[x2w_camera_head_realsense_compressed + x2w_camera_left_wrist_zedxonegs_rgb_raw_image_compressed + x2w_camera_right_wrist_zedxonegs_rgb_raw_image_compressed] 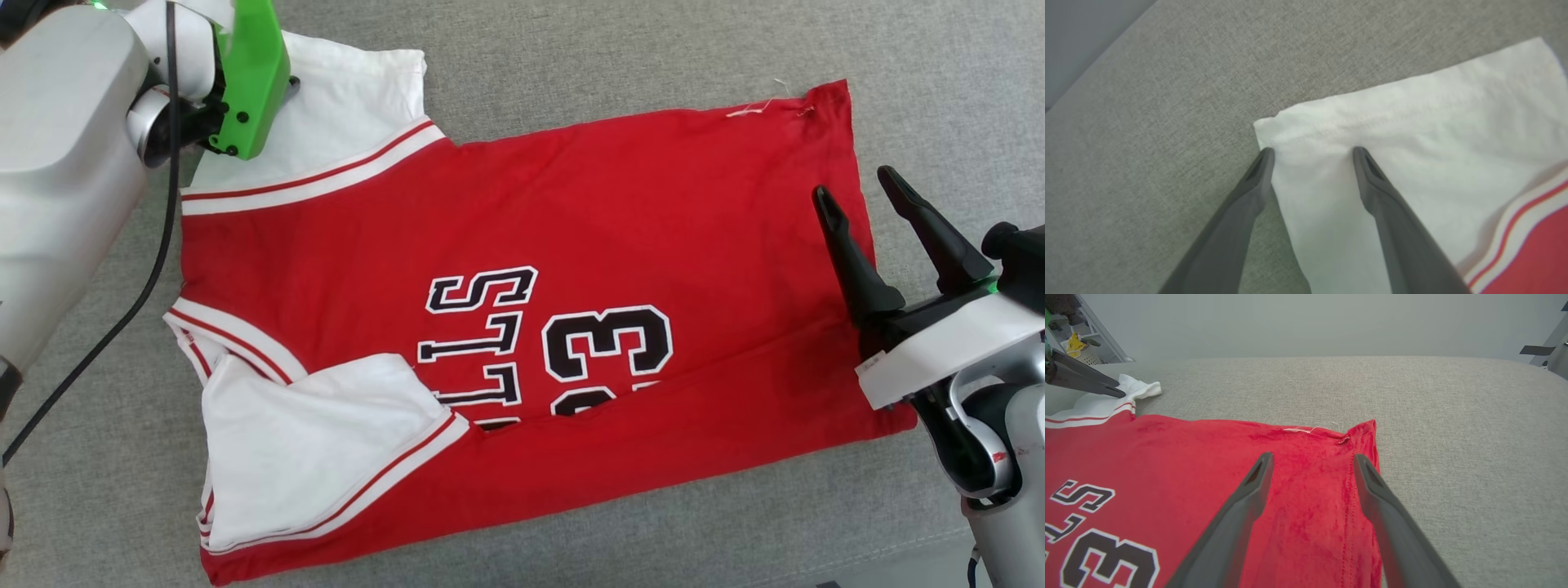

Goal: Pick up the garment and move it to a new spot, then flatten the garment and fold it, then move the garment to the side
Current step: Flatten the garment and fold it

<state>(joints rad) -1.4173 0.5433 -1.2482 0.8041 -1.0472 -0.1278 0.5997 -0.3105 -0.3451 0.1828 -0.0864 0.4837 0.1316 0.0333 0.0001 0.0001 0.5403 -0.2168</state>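
Observation:
The garment (571, 204), a red jersey with white sleeves and black lettering, lies flat and sideways on the grey cushioned surface (612, 57). Its near long edge is folded up over part of the number, and the near sleeve (310, 441) lies on top of it. My left gripper (1313, 151) is open, its tips straddling the corner of the far white sleeve (1433, 143); in the head view the green wrist mount (253, 82) hides its fingers. My right gripper (853, 184) is open above the hem at the garment's right end, holding nothing. The right wrist view shows that gripper (1313, 456) over the red hem corner (1363, 433).
The grey surface (1453, 437) extends well past the garment on the far and right sides. Its edge runs across the upper left of the left wrist view (1098, 61). A black cable (155, 269) hangs from my left arm. A shelf with clutter (1081, 347) stands beyond the surface.

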